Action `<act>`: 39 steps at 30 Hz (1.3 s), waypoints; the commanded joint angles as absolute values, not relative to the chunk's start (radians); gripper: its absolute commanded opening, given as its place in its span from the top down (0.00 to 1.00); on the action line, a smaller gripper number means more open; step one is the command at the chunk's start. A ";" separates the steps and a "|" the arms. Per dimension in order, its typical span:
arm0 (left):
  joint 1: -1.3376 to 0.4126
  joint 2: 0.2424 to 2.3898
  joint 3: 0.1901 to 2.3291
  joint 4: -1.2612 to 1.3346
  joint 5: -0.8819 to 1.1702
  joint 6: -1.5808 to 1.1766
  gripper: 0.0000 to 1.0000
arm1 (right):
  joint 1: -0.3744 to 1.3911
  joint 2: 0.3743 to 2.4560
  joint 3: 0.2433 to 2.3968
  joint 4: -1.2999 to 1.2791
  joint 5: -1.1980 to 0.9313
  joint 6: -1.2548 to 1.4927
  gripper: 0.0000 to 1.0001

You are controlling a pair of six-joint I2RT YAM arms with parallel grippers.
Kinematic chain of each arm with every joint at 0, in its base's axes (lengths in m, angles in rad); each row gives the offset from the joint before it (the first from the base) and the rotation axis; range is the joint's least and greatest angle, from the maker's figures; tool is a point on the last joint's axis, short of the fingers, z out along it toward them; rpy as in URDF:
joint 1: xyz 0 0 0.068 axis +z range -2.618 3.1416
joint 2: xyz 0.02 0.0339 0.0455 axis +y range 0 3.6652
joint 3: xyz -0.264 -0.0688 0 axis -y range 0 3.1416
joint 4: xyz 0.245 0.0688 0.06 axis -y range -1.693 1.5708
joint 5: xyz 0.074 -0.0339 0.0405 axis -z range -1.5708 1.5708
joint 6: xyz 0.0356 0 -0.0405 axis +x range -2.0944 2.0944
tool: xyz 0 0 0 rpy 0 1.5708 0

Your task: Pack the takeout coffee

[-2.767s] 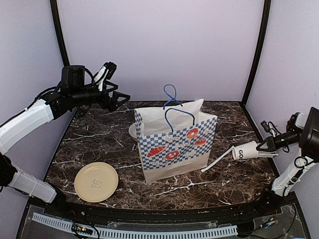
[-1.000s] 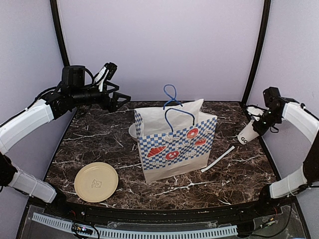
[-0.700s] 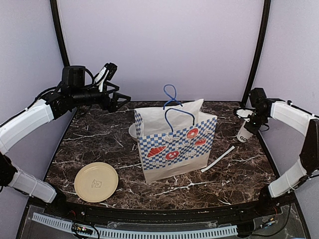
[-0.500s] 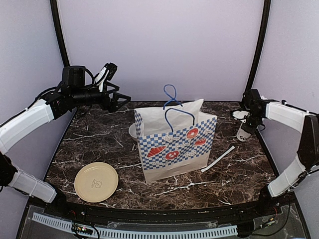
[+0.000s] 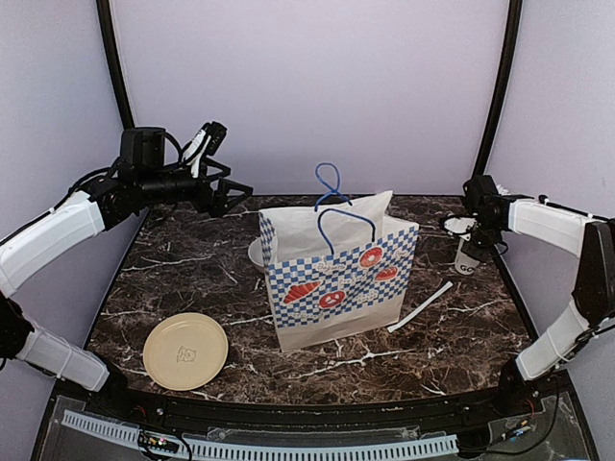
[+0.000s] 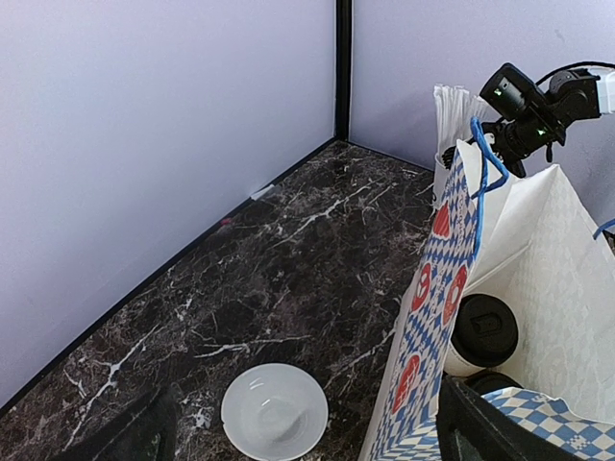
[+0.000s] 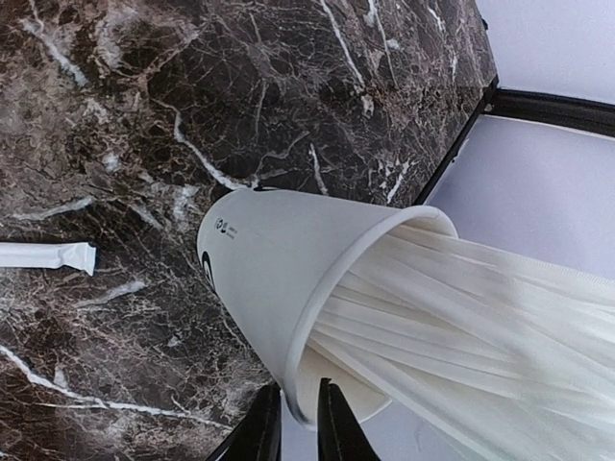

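A black-lidded white paper coffee cup (image 6: 483, 332) sits inside the blue-checked white paper bag (image 5: 336, 279). Behind-left of the bag, the raised left arm holds its left end effector (image 5: 233, 195) spread wide. Right of the bag, the outstretched right arm's right end effector (image 7: 296, 423) is slightly open around the rim of a white paper cup of long white sticks (image 7: 288, 279), upright on the dark marble surface (image 5: 192, 279).

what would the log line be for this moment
left gripper: open, aloft rear left | right gripper: slightly open at stick cup rim | bag: upright, lidded coffee cup inside
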State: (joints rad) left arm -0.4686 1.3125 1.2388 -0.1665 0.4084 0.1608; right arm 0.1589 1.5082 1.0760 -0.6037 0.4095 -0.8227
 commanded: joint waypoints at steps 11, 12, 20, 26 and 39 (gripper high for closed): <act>-0.474 1.304 1.246 -0.171 0.433 0.153 0.04 | 0.184 1.412 1.151 -0.807 0.272 -0.777 0.66; -0.474 1.304 1.246 -0.171 0.434 0.153 0.04 | 0.188 1.399 1.152 -0.835 0.251 -0.790 0.66; -0.474 1.300 1.244 -0.161 0.453 0.143 0.04 | 0.201 1.229 0.998 -0.952 -0.151 -1.232 0.59; -0.474 1.307 1.243 -0.160 0.444 0.143 0.04 | 0.210 1.409 1.030 -0.913 -0.197 -1.306 0.63; -0.474 1.351 1.252 -0.199 0.411 0.182 0.04 | 0.258 1.686 1.025 -0.727 -0.138 -1.344 0.69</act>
